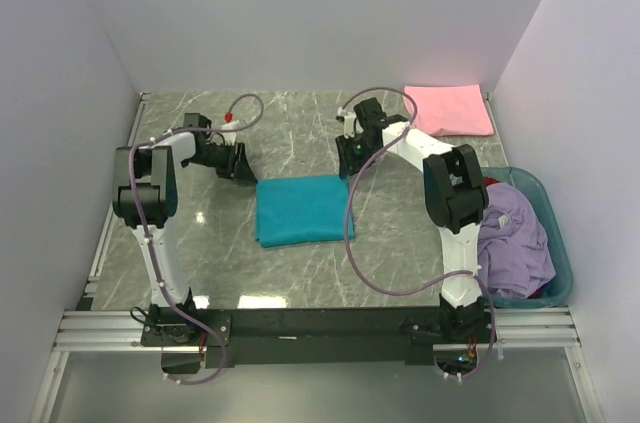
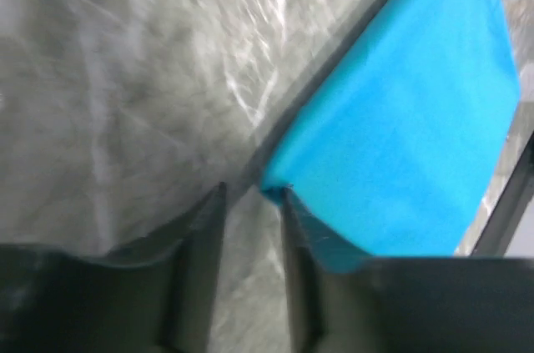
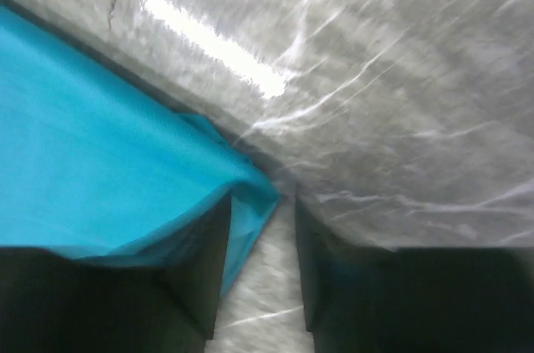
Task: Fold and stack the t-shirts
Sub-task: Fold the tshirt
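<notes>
Blurred left gripper [image 2: 253, 192] slightly parted, teal t-shirt [image 2: 400, 136] cut off by frame

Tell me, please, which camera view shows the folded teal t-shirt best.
The top external view: it shows the whole teal t-shirt, folded into a rectangle. Each wrist view shows only part of it, close up and blurred.

Table [image 1: 300, 278]: bare marble along the near edge, at the left and at far centre, passable.
Centre: teal shirt [image 1: 303, 208], folded flat, with the left gripper [image 1: 243, 171] and right gripper [image 1: 347, 165] at its far corners.
Far right: pink shirt [image 1: 450, 108], flat.
Right edge: basket [image 1: 563, 253], heaped with a lavender shirt [image 1: 515, 238].
Walls [image 1: 300, 13]: enclose the left, far and right sides.
</notes>
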Robot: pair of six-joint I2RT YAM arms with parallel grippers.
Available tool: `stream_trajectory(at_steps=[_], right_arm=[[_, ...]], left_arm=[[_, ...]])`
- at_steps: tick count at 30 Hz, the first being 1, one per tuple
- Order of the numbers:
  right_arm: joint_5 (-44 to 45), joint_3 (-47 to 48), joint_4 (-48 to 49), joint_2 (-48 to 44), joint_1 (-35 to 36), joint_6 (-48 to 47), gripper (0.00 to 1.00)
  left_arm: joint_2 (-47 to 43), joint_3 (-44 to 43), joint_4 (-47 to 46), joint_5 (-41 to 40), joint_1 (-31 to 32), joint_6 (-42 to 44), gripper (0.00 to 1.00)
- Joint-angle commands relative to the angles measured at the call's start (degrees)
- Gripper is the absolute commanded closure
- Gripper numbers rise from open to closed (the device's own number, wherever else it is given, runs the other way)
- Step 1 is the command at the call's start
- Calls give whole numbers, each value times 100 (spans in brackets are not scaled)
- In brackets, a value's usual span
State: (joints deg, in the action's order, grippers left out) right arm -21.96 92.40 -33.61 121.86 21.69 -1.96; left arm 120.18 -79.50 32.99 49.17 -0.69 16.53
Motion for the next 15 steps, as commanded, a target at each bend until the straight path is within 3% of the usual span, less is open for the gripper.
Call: stream_trajectory(at_steps=[1, 2, 4, 6, 7, 11, 15], right_arm=[[280, 383, 372, -215, -156, 450, 51], [53, 454, 346, -451, -270, 529, 41], [-325, 411, 346, -776, -332, 599, 29], [-955, 104, 433, -1321, -332, 687, 16], [-1282, -71, 521, -1497, -315, 871, 14], [-2698, -1159, 811, -2034, -9, 1504, 12], [-3516, -2014, 1451, -2105, 422, 2311, 11]], left_arm=[[-301, -153, -459, 318, -317, -499, 52], [-659, -5, -652, 504, -466, -754, 34], [-1109, 206, -715, 873, -546, -880, 29], [-1879, 759, -968, 1146, -511, -1307, 14], [-2137, 1013, -1170, 1330, -485, -1572, 4], [-3227, 2698, -2145, 1877, 31, -2864, 1], [-4274, 4081, -4235, 1851, 858, -5047, 1]])
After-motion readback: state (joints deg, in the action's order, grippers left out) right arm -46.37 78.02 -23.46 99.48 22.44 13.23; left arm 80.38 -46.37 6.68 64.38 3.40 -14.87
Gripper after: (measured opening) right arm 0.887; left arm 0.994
